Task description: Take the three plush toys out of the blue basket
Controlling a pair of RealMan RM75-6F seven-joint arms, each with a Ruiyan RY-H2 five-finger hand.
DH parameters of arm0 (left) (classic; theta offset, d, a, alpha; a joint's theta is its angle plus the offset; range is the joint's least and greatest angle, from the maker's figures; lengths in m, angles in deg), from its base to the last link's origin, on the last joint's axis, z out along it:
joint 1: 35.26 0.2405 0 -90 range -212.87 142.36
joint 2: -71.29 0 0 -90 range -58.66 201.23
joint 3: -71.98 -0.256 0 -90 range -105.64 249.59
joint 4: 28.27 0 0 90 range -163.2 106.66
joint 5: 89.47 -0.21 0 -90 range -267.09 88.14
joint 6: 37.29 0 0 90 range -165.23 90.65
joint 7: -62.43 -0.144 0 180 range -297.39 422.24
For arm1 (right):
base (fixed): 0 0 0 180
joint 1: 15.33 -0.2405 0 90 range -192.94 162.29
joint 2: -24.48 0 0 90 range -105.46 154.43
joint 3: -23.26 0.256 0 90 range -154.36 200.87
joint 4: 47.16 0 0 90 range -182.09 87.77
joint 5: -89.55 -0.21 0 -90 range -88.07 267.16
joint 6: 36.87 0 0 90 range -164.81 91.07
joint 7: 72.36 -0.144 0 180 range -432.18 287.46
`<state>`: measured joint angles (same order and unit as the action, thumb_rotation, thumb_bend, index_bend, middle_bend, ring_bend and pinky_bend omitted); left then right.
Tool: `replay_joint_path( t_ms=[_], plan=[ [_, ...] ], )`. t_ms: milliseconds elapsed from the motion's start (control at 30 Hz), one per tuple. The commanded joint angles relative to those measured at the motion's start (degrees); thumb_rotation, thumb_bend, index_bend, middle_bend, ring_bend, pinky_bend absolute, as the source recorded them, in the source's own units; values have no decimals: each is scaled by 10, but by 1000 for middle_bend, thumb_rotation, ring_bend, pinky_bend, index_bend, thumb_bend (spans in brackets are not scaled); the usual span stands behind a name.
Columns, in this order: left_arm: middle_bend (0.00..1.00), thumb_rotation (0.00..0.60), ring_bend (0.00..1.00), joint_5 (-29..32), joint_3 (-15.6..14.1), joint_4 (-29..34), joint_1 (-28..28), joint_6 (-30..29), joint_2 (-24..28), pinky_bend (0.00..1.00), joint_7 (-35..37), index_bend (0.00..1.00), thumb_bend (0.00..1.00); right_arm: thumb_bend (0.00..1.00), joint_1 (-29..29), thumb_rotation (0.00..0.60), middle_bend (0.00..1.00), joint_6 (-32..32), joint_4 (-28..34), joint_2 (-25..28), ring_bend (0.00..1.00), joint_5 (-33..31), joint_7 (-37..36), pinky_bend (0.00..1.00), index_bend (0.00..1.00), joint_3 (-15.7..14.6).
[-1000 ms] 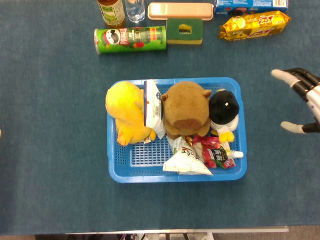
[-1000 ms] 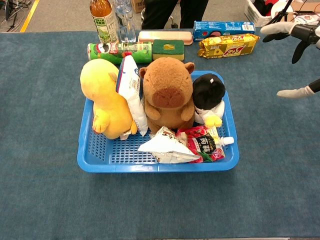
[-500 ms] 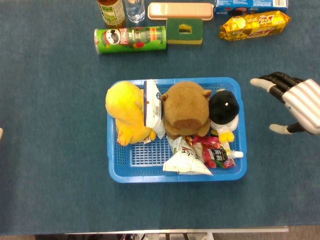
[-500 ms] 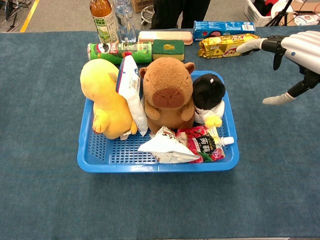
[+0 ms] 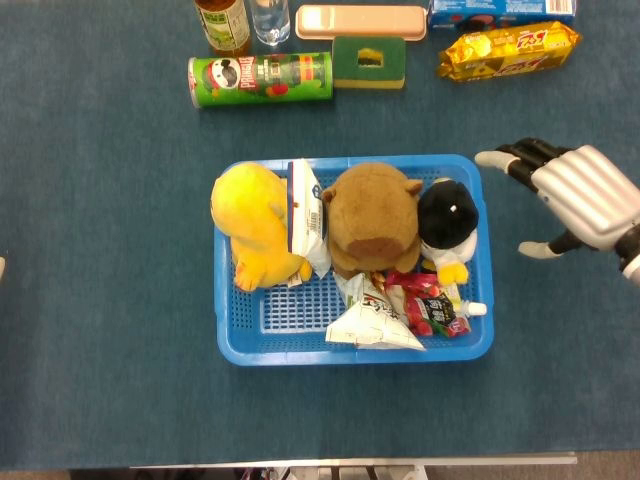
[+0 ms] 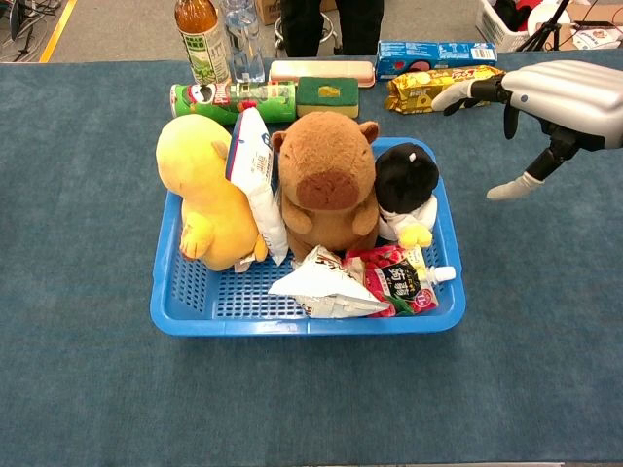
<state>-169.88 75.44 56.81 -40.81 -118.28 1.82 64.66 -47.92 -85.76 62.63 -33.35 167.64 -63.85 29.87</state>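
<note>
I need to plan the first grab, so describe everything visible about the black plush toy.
The black plush toy is small and round, soft-looking, with a black head bearing a small white spot on top, a white body and yellow feet. It sits upright in the back right corner of the blue basket, leaning against the brown plush on its left, with a red snack pouch lying in front of it. The right hand hovers open beside the basket, not touching it.

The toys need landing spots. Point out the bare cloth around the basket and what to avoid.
Bare cloth lies left of the blue basket and in front of it. The right side holds the open right hand. Behind is crowded: Pringles can, sponge, biscuit pack.
</note>
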Motion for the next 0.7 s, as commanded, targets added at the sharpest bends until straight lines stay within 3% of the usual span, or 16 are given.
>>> replay_joint_path(
  t_ms=[33, 700],
  plan=[
    [110, 600, 288, -1, -1, -1, 1, -1, 0, 520, 1, 413, 249, 0, -17, 600, 232, 26, 9, 2, 181, -27, -1, 444, 179, 3],
    [111, 600, 290, -1, -3, 0, 3, 1, 4, 520, 9, 414, 250, 0, -76, 600, 177, 88, -18, -29, 143, -60, -15, 444, 179, -3]
  ],
)
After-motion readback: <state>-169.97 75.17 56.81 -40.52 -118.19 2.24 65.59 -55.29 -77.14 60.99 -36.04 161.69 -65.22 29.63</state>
